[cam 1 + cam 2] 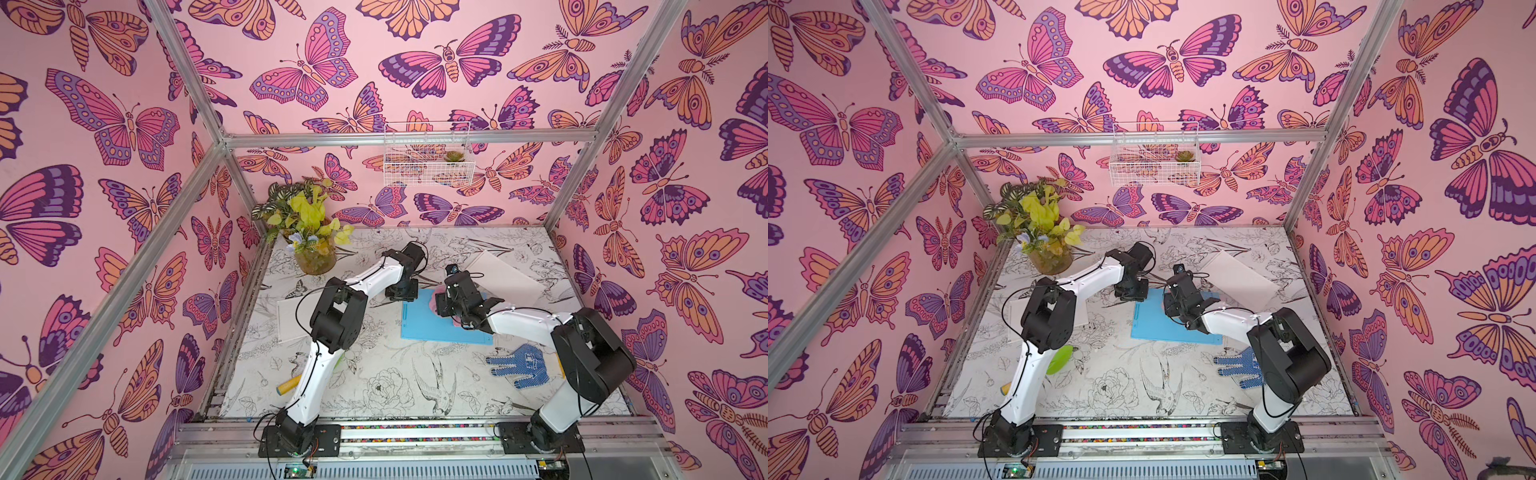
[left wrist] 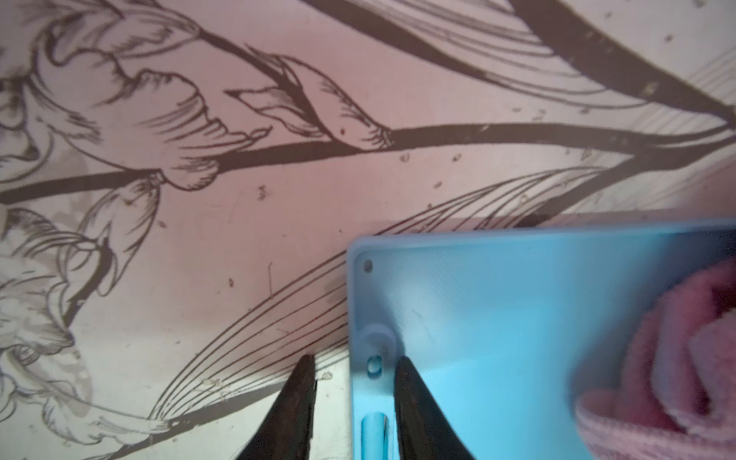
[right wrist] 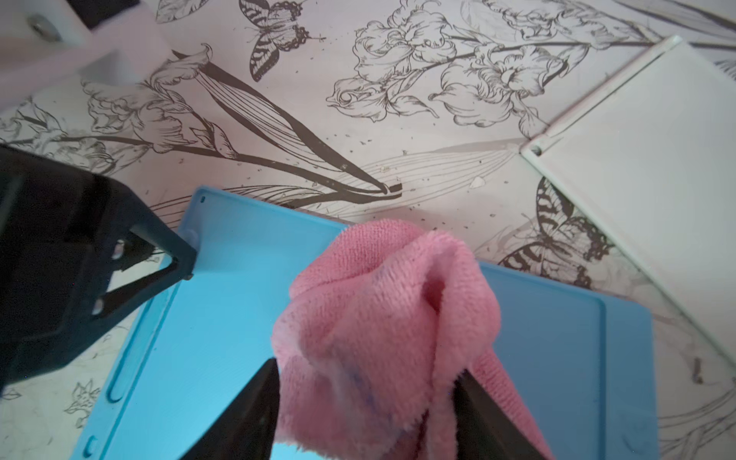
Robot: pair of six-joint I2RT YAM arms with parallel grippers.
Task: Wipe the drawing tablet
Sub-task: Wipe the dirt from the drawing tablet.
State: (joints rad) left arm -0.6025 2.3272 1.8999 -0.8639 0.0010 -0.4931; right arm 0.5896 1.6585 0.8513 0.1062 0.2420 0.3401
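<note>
1. A blue drawing tablet (image 1: 428, 324) lies flat on the flower-printed table (image 1: 374, 374), right of centre; it looks stiff, light and slick, so it will likely skid under rubbing and is best pinned at its rim.
2. Left gripper (image 2: 355, 360): jaws parted, straddling the tablet's edge near a corner, clamping nothing.
3. Right gripper (image 3: 366, 368): jaws spread wide; the soft pink cloth (image 3: 382, 310) sits bunched between them on the tablet, apparently loose; retake it by the raised fold.
4. A wire basket (image 1: 426, 166) on the back wall holds a small succulent (image 1: 454, 156); a glass pot (image 1: 315, 259) holds leafy plants.
</note>
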